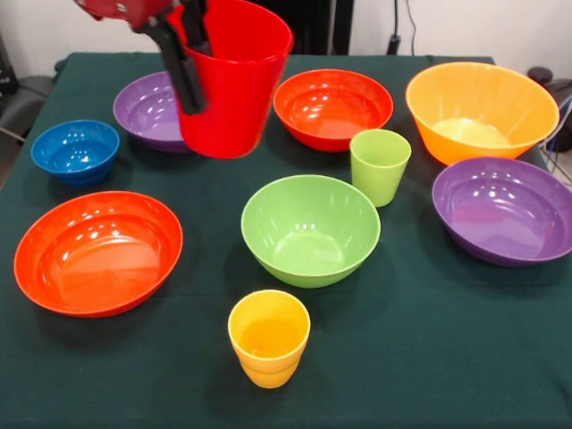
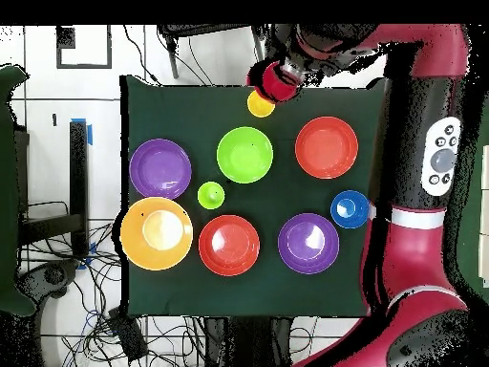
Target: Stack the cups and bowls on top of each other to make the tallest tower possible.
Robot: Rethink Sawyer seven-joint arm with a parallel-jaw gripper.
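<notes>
My gripper (image 1: 189, 54) is shut on the rim of the red cup (image 1: 234, 80), one finger inside and one outside, and holds it tilted in the air above the table's near side. In the overhead view the red cup (image 2: 277, 81) hangs just off the table edge beside the yellow cup (image 2: 261, 103). The yellow cup (image 1: 269, 335) stands upright near the front, with the green bowl (image 1: 310, 228) behind it and the green cup (image 1: 380, 165) further back. Each piece stands alone; no tower is in view.
Spread over the dark green cloth are a red-orange bowl (image 1: 98, 252), a blue bowl (image 1: 75, 150), a purple bowl (image 1: 152, 109), another red-orange bowl (image 1: 332, 107), a large orange bowl (image 1: 481, 109) and a second purple bowl (image 1: 505, 207).
</notes>
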